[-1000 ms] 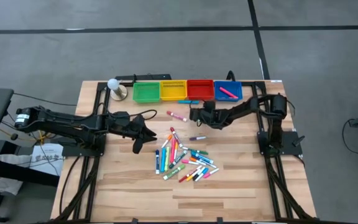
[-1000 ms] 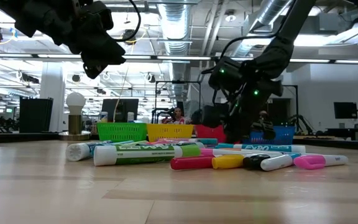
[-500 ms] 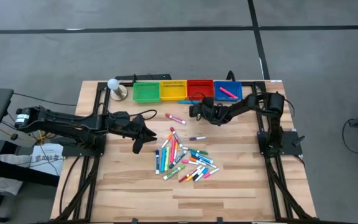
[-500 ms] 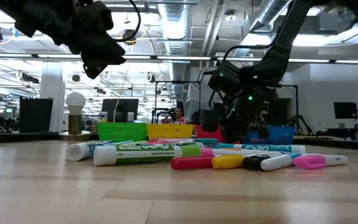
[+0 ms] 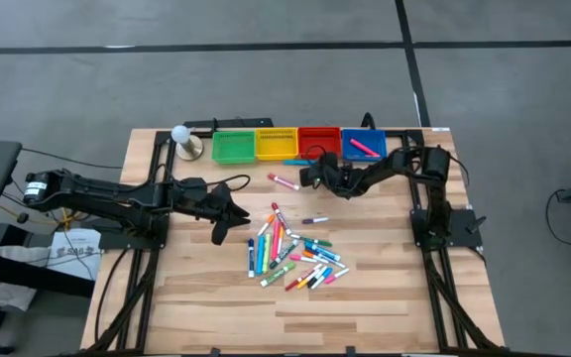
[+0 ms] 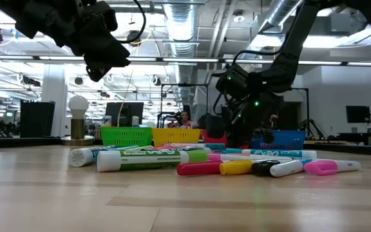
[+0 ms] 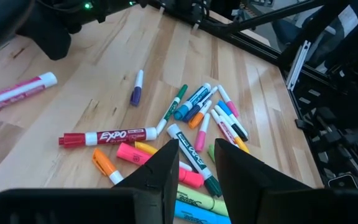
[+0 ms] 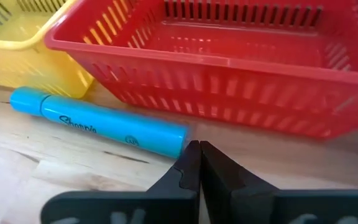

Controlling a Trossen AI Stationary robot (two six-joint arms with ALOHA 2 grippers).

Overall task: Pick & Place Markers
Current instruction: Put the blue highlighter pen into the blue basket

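Nearby — markers (image 5: 290, 248) — red bin (image 5: 318, 143)

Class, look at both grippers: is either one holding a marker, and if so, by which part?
Neither. The right gripper is shut on nothing, beside the blue highlighter at the red slotted plastic bin. The left gripper hangs empty, fingers apart, above the marker pile.

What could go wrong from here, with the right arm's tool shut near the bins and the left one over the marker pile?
1. The right tool is shut and empty beside the light blue highlighter in front of the red slatted plastic bin; moving on, it may nudge the highlighter or bin.
2. The left tool hangs slightly open above the tight pile of capped markers; coming down, it may catch two or scatter neighbours.
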